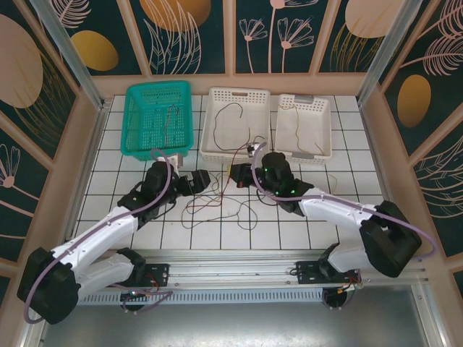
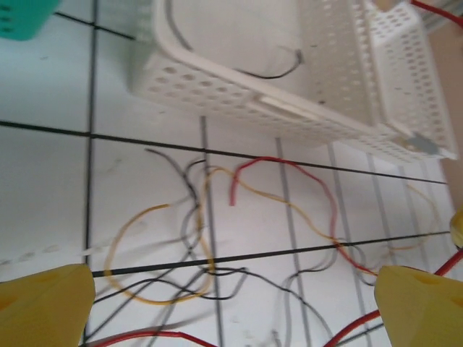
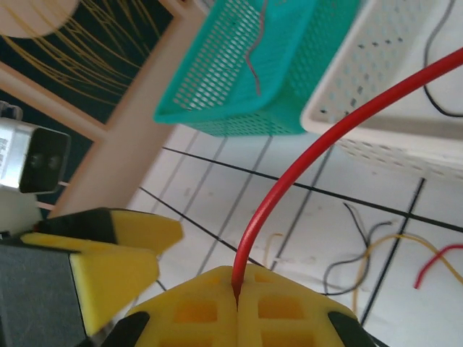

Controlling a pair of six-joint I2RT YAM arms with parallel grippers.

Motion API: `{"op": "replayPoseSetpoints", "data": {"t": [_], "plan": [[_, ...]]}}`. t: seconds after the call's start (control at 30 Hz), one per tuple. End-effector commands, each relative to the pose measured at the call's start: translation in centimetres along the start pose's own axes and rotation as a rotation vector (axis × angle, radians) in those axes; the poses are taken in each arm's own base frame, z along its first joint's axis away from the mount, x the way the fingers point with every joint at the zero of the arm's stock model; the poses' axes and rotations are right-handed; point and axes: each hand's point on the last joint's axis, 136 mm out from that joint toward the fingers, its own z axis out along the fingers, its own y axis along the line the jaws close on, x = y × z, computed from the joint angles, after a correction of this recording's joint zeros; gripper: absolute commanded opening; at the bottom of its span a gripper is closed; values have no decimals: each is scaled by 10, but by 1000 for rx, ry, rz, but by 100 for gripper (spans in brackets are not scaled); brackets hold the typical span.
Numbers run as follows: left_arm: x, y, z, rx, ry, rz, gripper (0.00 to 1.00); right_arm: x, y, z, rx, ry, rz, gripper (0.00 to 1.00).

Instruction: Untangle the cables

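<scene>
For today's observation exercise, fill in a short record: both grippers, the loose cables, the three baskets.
Tangle: red, yellow, black cables on tiles
Left gripper: open, above tangle
Right gripper: shut on red cable
Teal basket: one reddish cable
Middle white basket: one dark cable
Right white basket: one tan cable

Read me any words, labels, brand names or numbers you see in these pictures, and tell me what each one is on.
No text can be read.
The green basket, the larger white basket, the smaller white basket and the wall panels show no writing.
The small dark board by the left arm's base is too small to read.
</scene>
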Motion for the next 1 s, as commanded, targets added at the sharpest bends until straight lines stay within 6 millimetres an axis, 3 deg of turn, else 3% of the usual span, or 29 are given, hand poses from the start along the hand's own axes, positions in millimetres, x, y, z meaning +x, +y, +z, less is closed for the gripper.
{"op": "replayPoseSetpoints", "data": {"t": [0.0, 0.3, 0.43, 0.6, 0.8, 0.93, 0.97], "plan": [[-15, -54, -13, 204, -52, 33, 98, -8, 24, -6, -89, 4, 8, 0], [11, -99, -17, 367, 6, 162, 98, -20, 52, -8, -177, 53, 78, 0], [21, -104, -12, 360, 29, 208, 93, -24, 68, -12, -228, 65, 87, 0], [32, -109, -3, 340, 62, 262, 75, -28, 80, -17, -259, 68, 86, 0], [34, -114, 2, 323, 58, 294, 52, -32, 81, -23, -240, 59, 69, 0], [30, -115, -2, 321, 40, 298, 25, -35, 77, -26, -212, 44, 58, 0], [29, -115, -3, 320, 35, 297, 13, -36, 75, -27, -196, 37, 58, 0]]}}
